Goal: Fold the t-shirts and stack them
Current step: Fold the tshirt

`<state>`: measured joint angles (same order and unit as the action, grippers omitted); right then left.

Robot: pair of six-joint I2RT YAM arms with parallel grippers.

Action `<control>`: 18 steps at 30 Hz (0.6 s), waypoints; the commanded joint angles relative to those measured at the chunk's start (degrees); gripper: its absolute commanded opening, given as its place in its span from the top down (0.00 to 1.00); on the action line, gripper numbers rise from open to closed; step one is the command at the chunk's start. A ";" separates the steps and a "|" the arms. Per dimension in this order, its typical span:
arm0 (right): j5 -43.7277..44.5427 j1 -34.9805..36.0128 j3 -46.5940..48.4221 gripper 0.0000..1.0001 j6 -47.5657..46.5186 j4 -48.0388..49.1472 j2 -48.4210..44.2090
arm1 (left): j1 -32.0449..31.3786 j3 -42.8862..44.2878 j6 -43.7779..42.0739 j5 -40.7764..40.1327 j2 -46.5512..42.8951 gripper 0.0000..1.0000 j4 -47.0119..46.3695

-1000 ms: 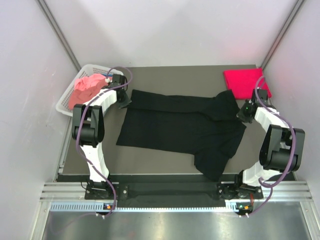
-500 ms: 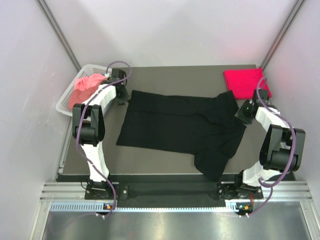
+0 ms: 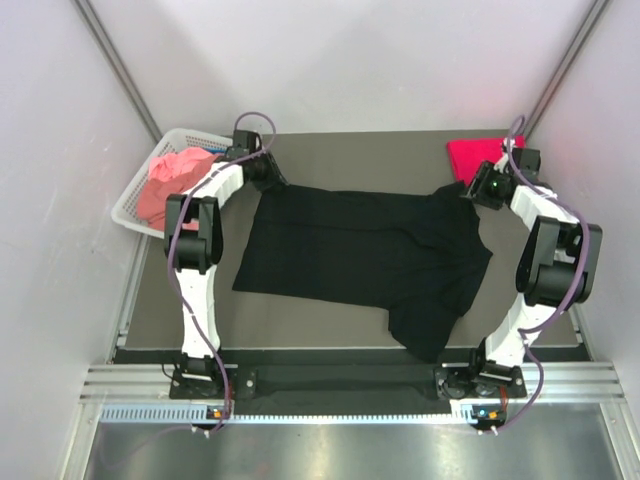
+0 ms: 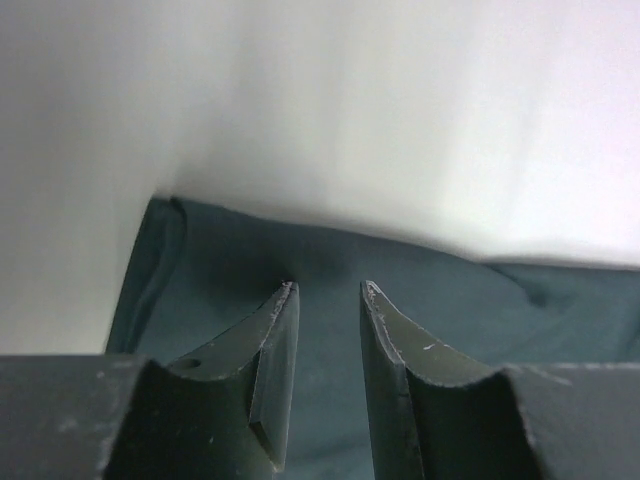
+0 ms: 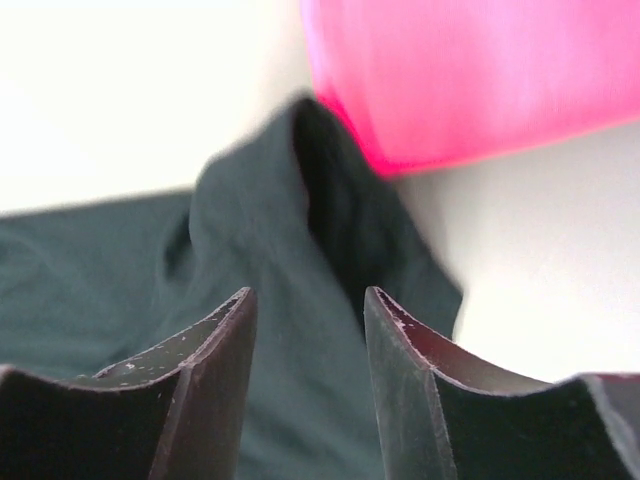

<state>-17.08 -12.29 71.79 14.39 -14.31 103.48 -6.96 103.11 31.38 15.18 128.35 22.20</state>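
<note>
Black t-shirt lying spread flat across middle of surface, one sleeve trailing toward near edge. Crimson t-shirt sitting folded in far right corner. Salmon pink shirt bunching in white basket at far left. Left gripper hanging at black shirt's far left corner, fingers spread, pinching nothing. Right gripper hanging at far right corner beside crimson shirt, fingers parted, holding nothing.

Overhead view: bright, even, diffuse light; shadows faint and soft; black t-shirt a flat, near-detailless dark mass.
Left wrist view: desk blown out to white glare; fingers shaded, fairly sharp; black t-shirt beyond soft, rendered teal-grey.
Right wrist view: red t-shirt blurred, oversaturated to glowing pink; desk overexposed.
</note>
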 commanded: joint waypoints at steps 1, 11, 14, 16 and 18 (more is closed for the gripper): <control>-1.55 -0.80 5.46 0.52 -3.58 4.89 2.50 | 0.02 3.58 0.35 2.32 3.03 0.64 -3.12; -5.59 -1.33 11.44 0.57 -1.74 5.60 11.21 | 0.02 7.37 0.71 -4.54 9.19 0.63 -1.63; -5.95 -1.42 10.31 0.58 -0.25 7.79 11.57 | 0.02 7.37 0.09 -6.99 9.54 0.63 -0.75; -5.95 -1.50 9.86 0.80 0.46 9.99 11.48 | 0.02 7.28 0.09 -8.93 9.55 0.63 0.56; -6.03 -1.85 9.43 0.98 1.34 11.83 11.48 | 0.02 7.19 0.00 -11.99 9.55 0.63 1.44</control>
<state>-21.98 -13.04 80.68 14.22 -9.02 115.52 -7.31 109.67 32.82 10.85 135.98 20.95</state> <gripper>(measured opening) 0.067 0.365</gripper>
